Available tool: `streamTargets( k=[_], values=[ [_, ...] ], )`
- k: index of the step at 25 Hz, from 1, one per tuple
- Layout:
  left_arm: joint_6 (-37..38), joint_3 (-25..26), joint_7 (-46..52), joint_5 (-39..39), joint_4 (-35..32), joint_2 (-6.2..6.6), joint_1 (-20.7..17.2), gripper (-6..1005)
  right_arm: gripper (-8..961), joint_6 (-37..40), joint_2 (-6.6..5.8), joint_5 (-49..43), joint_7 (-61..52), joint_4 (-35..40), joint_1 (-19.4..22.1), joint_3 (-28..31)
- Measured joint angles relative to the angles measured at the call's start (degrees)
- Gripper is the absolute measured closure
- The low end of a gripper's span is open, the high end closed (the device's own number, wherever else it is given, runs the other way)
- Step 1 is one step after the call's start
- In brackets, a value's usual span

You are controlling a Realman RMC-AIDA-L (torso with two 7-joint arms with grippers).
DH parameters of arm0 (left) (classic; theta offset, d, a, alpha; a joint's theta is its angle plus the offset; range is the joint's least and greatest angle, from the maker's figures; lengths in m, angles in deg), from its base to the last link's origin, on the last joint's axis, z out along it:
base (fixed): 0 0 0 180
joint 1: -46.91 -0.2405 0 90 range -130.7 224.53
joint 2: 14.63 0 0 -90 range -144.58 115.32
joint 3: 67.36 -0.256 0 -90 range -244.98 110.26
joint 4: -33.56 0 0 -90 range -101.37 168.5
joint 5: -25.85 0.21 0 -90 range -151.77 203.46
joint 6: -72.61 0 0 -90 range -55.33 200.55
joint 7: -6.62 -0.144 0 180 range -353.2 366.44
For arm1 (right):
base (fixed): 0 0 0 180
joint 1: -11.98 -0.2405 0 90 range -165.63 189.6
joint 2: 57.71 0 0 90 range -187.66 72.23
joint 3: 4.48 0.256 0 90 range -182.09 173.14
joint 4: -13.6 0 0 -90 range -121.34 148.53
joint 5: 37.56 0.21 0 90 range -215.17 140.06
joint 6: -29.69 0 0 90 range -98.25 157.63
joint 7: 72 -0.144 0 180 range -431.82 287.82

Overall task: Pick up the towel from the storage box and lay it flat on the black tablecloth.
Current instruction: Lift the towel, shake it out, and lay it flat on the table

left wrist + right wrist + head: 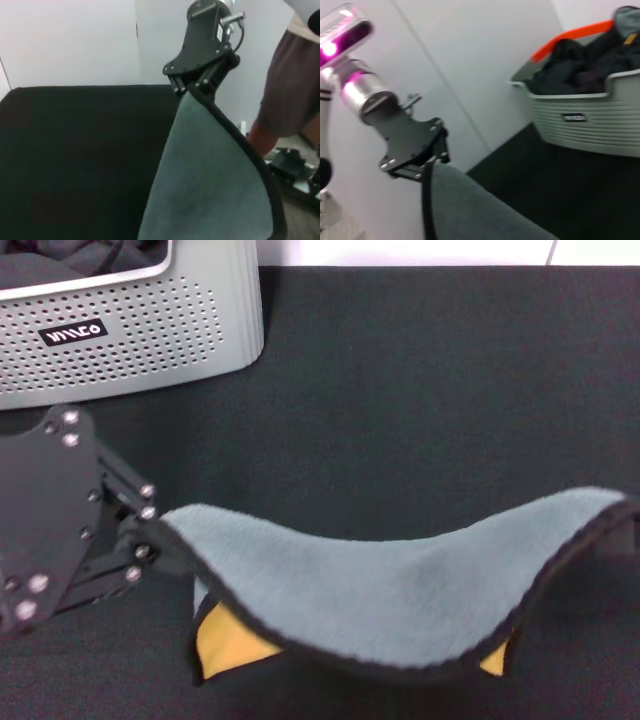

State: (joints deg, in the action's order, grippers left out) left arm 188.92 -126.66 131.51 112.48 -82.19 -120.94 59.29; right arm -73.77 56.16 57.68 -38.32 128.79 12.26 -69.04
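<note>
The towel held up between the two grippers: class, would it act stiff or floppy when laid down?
Probably floppy: the towel sags between the left gripper and the right gripper, its corners hanging loose. Its fleecy face should grip rather than slide on the black tablecloth.

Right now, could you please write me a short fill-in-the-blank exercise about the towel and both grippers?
1. The towel hangs stretched between ___ grippers.
2. Its upward face is grey-green; the face underneath is ___.
3. The storage box stands on the robot's ___ side.
4. The left gripper and the right gripper each pinch a ___.

Missing: two; yellow-orange; left; corner

left tool (160, 530) clamped, right tool (192, 92) clamped
</note>
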Motion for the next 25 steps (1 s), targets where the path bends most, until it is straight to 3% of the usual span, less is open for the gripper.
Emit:
streamTargets(
  k=[4,8,16,19,25],
  values=[
    [0.2,-0.4,3.1,-2.3,0.0,1.16,-1.5,979,904,-0.1,0.00,0.1,1.1,-1.1,1.0,-2.1],
    [0.4,-0.9,5.0,-2.8,0.1,1.38,-1.8,978,903,-0.3,0.08,-0.8,1.3,-1.6,2.2,-2.5],
    [0.4,-6.6,9.6,-2.3,0.1,1.55,-2.5,978,901,-0.6,0.11,1.6,1.0,-2.0,3.5,-5.3],
    [0.4,-6.7,10.5,-5.2,0.1,2.33,-2.7,979,901,-0.8,0.04,2.2,1.7,-1.8,4.1,-7.0],
    [0.4,-6.3,10.4,-10.8,0.1,3.80,-3.4,978,899,-1.0,-1.87,4.9,2.9,-2.4,3.7,-7.1]
  ],
)
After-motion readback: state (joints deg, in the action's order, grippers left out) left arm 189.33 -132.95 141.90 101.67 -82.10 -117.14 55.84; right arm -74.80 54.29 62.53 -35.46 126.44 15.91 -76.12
